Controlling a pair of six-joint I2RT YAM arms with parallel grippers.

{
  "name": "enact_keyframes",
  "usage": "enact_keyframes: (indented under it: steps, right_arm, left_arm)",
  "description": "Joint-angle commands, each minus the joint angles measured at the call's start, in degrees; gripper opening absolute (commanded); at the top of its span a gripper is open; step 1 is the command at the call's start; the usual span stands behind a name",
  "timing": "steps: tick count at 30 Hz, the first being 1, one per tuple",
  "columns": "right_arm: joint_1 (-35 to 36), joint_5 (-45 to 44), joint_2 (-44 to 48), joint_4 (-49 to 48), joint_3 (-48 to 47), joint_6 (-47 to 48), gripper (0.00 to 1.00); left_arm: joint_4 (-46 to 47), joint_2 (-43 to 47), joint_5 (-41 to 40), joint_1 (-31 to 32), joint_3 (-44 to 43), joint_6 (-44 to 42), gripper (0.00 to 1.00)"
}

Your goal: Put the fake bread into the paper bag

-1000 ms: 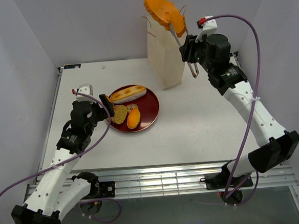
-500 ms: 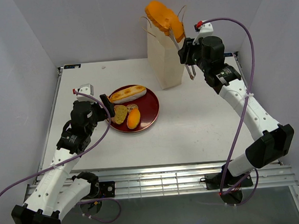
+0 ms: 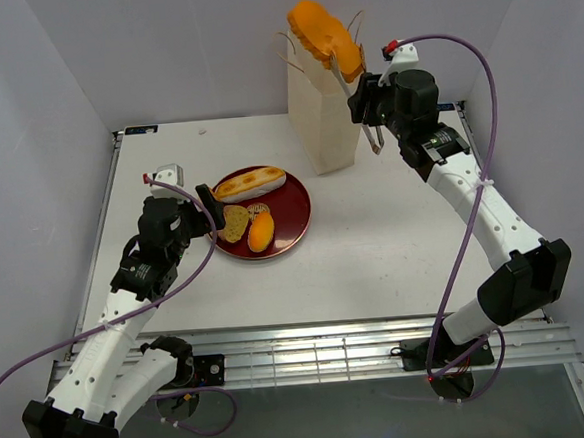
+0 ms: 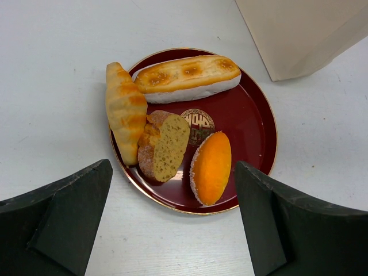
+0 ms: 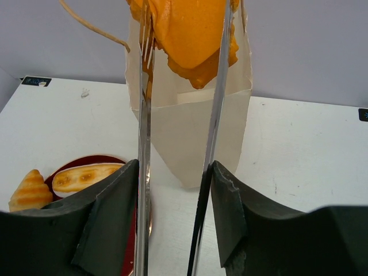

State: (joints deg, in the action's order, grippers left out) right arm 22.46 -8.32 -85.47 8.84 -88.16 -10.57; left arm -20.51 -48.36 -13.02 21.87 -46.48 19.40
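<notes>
At the left of the white table (image 3: 395,252), the left gripper (image 3: 205,205) is hovering well above the left rim of the dark red plate (image 3: 297,219). Its jaws are standing wide apart and gripping nothing, and its wrist camera is looking down between the two dark fingers (image 4: 63,213) onto the plate. Four pieces of fake bread are lying there. A croissant (image 4: 125,109) is resting across the left rim. A long roll (image 4: 187,75) is stretching along the far side. A cut slice (image 4: 167,146) is sitting against the croissant. An orange oval (image 4: 211,167) is lying just right of the slice, close to the near rim. Farther right and farther back, the paper bag (image 3: 323,122) is standing upright and open, apart from the plate. A flat orange bread piece (image 3: 322,31) is hanging directly over the bag's mouth, pinched between the tips of the metal tongs (image 5: 216,115). At the far right, the right gripper (image 3: 365,99) is pressing its fingers (image 5: 112,224) against the outer sides of the tongs' two arms. It is closed partway, so it has hold of the tongs and, through them, the bread. In the right wrist view the piece's lower edge is sitting at about the level of the bag's rim, and it is impossible to tell whether it is touching the paper.
</notes>
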Motion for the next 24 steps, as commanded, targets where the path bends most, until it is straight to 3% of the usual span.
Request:
enact_keyframes:
  steps: [1,10,24]
  right_arm:
    - [-0.5,0.8,0.8,-6.5,0.3,-0.6,0.57]
    - [-1.0,2.9,0.9,-6.7,0.4,-0.6,0.64]
    - [-1.5,4.4,2.3,-6.5,0.2,-0.4,0.65]
  left_arm:
    - [0.7,-0.2,0.4,0.0,0.0,0.0,0.97]
    - [0.8,-0.3,0.3,0.0,0.1,-0.1,0.97]
    - [0.7,-0.7,0.2,0.0,0.0,-0.1,0.97]
